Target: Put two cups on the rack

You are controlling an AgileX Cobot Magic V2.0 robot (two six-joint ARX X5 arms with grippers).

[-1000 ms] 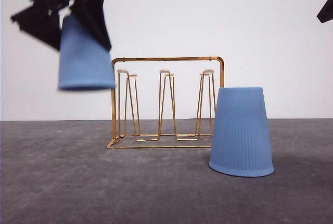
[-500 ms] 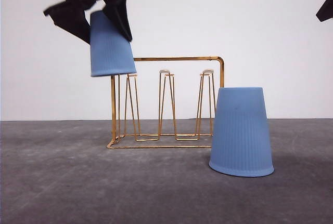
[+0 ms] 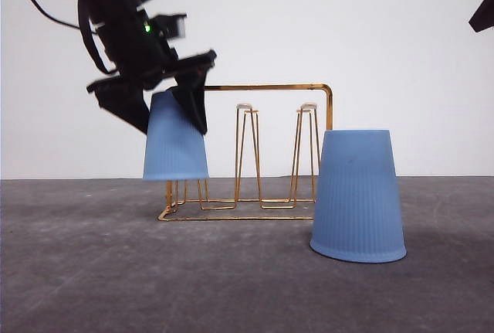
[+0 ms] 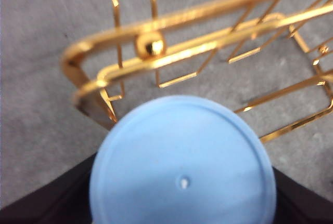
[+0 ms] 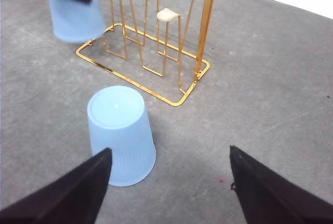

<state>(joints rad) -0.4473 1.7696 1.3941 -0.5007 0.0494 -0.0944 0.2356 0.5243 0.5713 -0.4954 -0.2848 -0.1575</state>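
Note:
One light-blue cup (image 3: 175,147) hangs upside down at the left end of the gold wire rack (image 3: 266,155), with my left gripper (image 3: 171,117) shut on its sides. That cup hides the rack's left prong, whose legs show below the cup's rim. In the left wrist view the cup's flat base (image 4: 182,167) sits in front of the rack's top bar (image 4: 156,47). A second cup (image 3: 357,194) stands upside down on the table, right of the rack and nearer. My right gripper (image 5: 171,193) hovers open to the right of that cup (image 5: 120,133), apart from it.
The grey table (image 3: 93,271) has free room left of and in front of the rack. Two white-tipped prongs (image 3: 245,107) stand bare in the rack's middle and right. A white wall (image 3: 401,55) rises behind.
My left gripper has carried its cup to the right and then down, from above the rack's top bar to over the left prong. The standing cup and right arm have not moved.

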